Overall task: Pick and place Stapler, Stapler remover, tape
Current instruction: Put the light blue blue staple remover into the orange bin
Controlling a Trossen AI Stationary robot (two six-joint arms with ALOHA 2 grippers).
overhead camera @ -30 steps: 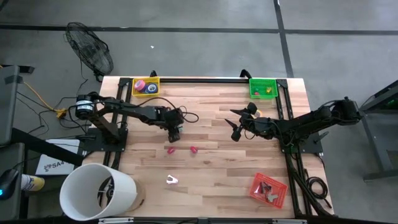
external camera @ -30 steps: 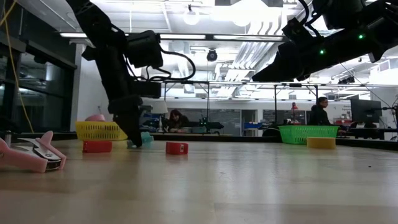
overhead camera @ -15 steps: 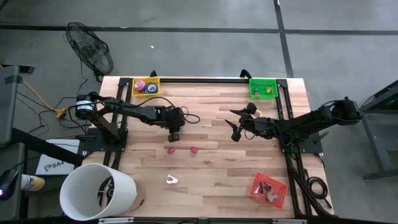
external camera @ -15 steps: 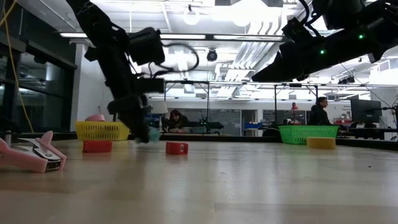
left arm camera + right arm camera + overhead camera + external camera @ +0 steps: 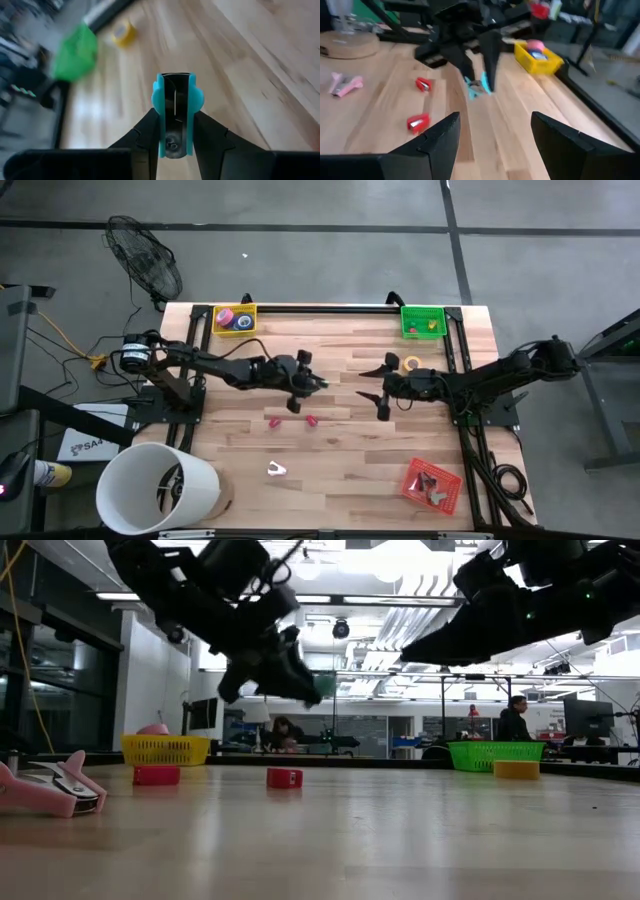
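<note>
Two red staplers [image 5: 275, 421] [image 5: 311, 421] lie on table [image 5: 340, 460] just below your left gripper [image 5: 312, 383], which is clamped on teal stapler [image 5: 175, 112] held aloft. Right gripper [image 5: 383, 388] spread wide, facing it. Yellow tape [image 5: 412, 363] beside green basket [image 5: 422, 320].

Desk [image 5: 340, 440]: pale wood, plank-striped grain, black frame at edges.
Left pincer [image 5: 175, 131]: dark fingers clamped on a teal-and-black stapler remover [image 5: 175, 112].
Right pincer [image 5: 492, 137]: black, fingers apart.
Two small red staplers [image 5: 418, 121], [image 5: 423, 84].
Pink-and-white stapler [image 5: 45, 790].
Yellow mesh basket [image 5: 234, 319] with pink and blue contents.
Bright green mesh basket [image 5: 422, 320].
Red mesh basket [image 5: 432, 484].
Yellow tape roll [image 5: 411, 363].
White round bucket [image 5: 158, 488].
</note>
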